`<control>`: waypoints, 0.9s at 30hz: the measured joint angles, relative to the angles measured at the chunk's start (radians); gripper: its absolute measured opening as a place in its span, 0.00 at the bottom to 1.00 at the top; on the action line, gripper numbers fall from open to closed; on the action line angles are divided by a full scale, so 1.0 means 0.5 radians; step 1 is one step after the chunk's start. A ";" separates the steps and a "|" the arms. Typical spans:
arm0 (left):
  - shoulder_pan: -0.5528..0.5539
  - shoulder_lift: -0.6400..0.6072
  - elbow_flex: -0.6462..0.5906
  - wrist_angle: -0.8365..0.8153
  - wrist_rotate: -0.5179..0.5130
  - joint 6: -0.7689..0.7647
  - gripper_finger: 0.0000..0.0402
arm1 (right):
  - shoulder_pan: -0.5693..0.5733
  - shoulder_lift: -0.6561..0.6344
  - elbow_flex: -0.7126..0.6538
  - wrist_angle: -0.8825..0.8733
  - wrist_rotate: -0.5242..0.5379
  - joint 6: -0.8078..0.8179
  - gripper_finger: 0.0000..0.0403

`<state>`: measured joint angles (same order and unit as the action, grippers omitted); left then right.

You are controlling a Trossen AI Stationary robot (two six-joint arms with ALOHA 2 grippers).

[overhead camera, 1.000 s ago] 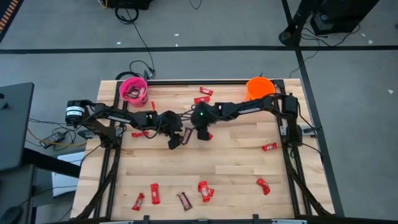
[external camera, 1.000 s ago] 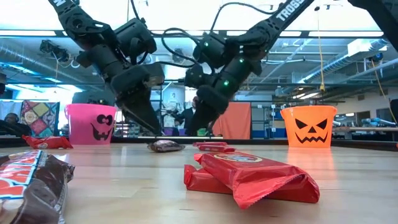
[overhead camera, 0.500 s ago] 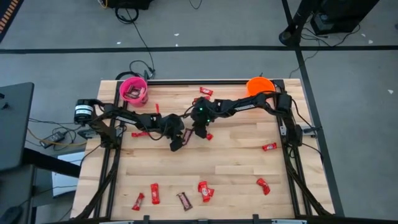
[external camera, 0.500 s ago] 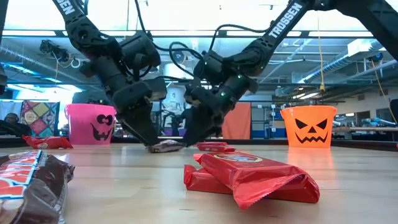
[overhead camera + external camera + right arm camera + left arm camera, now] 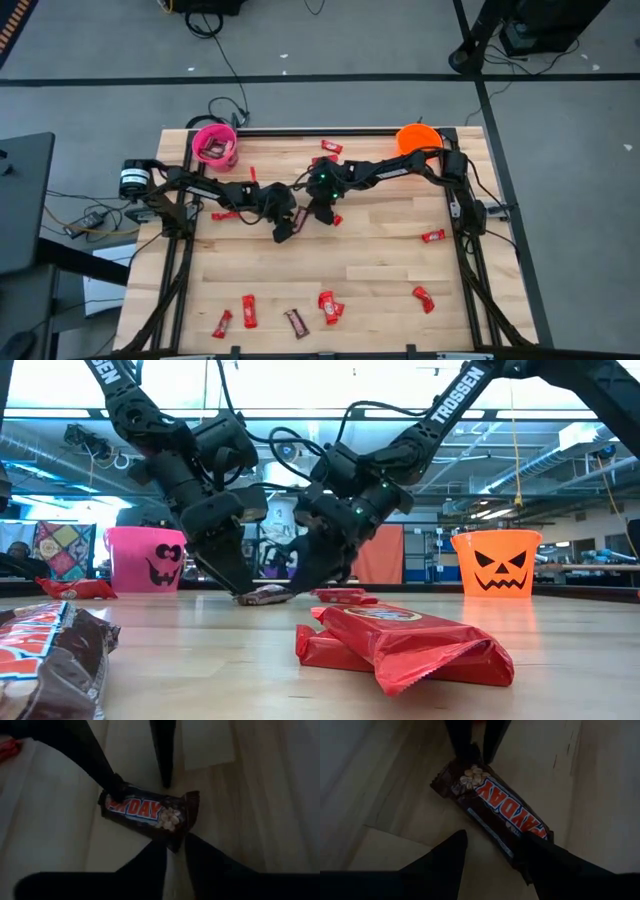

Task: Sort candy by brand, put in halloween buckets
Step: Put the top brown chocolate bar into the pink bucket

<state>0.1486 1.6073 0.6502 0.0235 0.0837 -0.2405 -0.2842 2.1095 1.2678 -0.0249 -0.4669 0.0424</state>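
A dark brown candy bar point(image 5: 300, 219) lies flat on the wood in the table's middle. My left gripper point(image 5: 283, 230) is open at its left end, tips down at the table. My right gripper point(image 5: 320, 214) is at the bar's other end, fingers nearly together around a wrapper corner. The low view shows both grippers slanting down onto the bar point(image 5: 265, 595). The pink bucket point(image 5: 213, 146) stands at the far left corner and holds some candy. At the far right corner stands the orange bucket point(image 5: 418, 140). My left gripper point(image 5: 492, 841) is open and slants down from the left. One fingertip point(image 5: 537, 857) rests on the bar's end point(image 5: 527, 832); the other point(image 5: 447, 860) stands on the wood beside the bar, apart from it. My right gripper point(image 5: 175, 844) is closing on a corner of the bar's peanut-picture end point(image 5: 176, 837) with its two fingers, slanting down from the right. The bar stays flat on the table.
Red bars are scattered about: two near the far edge point(image 5: 328, 148), one right of my right gripper point(image 5: 336, 219), one at the right point(image 5: 432, 236), several along the near edge point(image 5: 330, 306) with a brown one point(image 5: 296, 322). Bare wood lies mid-table.
My right gripper has come down from above the table onto the brown bar's right end. My left gripper has sunk a little, its tips now at the bar's left end. The bar has stayed where it was.
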 joint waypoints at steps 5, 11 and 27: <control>0.015 0.002 -0.002 0.013 0.001 0.000 0.50 | 0.019 0.001 0.000 0.014 0.003 -0.048 0.04; 0.042 -0.003 -0.002 0.013 -0.049 -0.012 0.50 | 0.036 0.000 0.000 0.018 0.112 -0.095 0.02; 0.024 -0.247 -0.007 -0.198 -0.135 -0.059 0.50 | 0.398 -0.095 0.000 0.052 0.958 -0.376 0.01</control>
<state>0.1608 1.4837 0.6468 -0.0753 0.0164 -0.2699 -0.0852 2.0621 1.2678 0.0013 0.0123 -0.1458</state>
